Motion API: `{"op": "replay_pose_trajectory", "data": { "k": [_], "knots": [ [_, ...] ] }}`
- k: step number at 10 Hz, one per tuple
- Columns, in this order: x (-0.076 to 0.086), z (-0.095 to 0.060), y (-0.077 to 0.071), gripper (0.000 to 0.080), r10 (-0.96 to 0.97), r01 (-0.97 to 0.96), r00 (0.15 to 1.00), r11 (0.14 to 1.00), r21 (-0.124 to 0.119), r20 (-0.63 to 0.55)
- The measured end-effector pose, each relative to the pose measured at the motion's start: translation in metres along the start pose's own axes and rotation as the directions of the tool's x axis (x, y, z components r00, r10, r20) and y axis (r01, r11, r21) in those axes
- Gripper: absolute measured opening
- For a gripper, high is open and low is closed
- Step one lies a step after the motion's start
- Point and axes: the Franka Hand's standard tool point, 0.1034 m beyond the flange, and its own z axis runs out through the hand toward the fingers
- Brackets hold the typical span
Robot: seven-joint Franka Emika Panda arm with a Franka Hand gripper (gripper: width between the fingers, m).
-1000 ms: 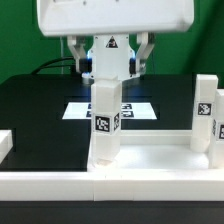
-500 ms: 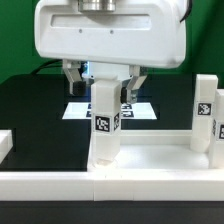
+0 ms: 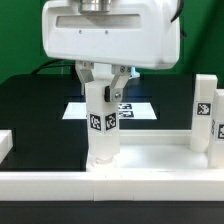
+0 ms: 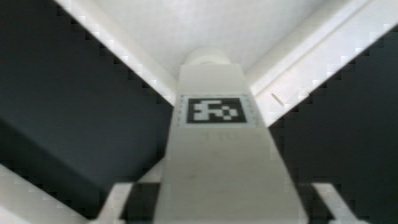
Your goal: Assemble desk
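A white desk leg [image 3: 100, 125] with a black-and-white tag stands upright at the exterior view's left corner of the white desk top [image 3: 155, 140]. My gripper [image 3: 104, 78] has come down over the leg's upper end, and its fingers [image 3: 88, 76] press against both sides of it. In the wrist view the leg [image 4: 222, 150] fills the space inside my gripper [image 4: 217, 205], with the fingers [image 4: 125, 200] flanking it and the top's raised rim [image 4: 299, 62] beyond. A second tagged leg [image 3: 203, 120] stands on the exterior view's right.
The marker board [image 3: 135, 108] lies on the black table behind the leg. A long white rail [image 3: 110, 190] runs along the front. A white block [image 3: 4, 146] shows at the exterior view's left edge, and another white part [image 3: 220, 125] at the right edge.
My gripper dropped over the leg's top and its jaws closed in from wide open. The leg's top shifted slightly toward the exterior view's left.
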Motion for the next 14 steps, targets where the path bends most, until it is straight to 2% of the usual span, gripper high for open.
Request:
{"op": "replay_pose_trajectory", "data": {
  "k": [3,4,5,6,8,9,10,13,14],
  "knots": [
    [0.000,0.001,0.001,0.0289,0.191,-0.191,0.982,0.982,-0.001,0.000],
    [0.003,0.001,0.006,0.0289,0.360,-0.360,0.933,0.933,0.013,0.021],
    [0.004,0.002,0.009,0.0289,0.544,-0.546,0.837,0.838,0.018,0.050],
    [0.001,0.002,0.012,0.0291,0.721,-0.724,0.689,0.689,0.026,0.078],
    [-0.005,0.003,0.006,0.0294,0.885,-0.888,0.459,0.455,0.062,0.077],
    [-0.009,0.003,0.001,0.0294,0.923,-0.926,0.377,0.372,0.066,0.082],
    [-0.010,0.003,-0.002,0.0298,0.938,-0.941,0.336,0.331,0.062,0.085],
    [-0.010,0.003,-0.002,0.0298,0.936,-0.940,0.341,0.337,0.062,0.084],
    [-0.010,0.004,-0.002,0.0547,0.936,-0.940,0.341,0.337,0.062,0.084]
  ]
}}
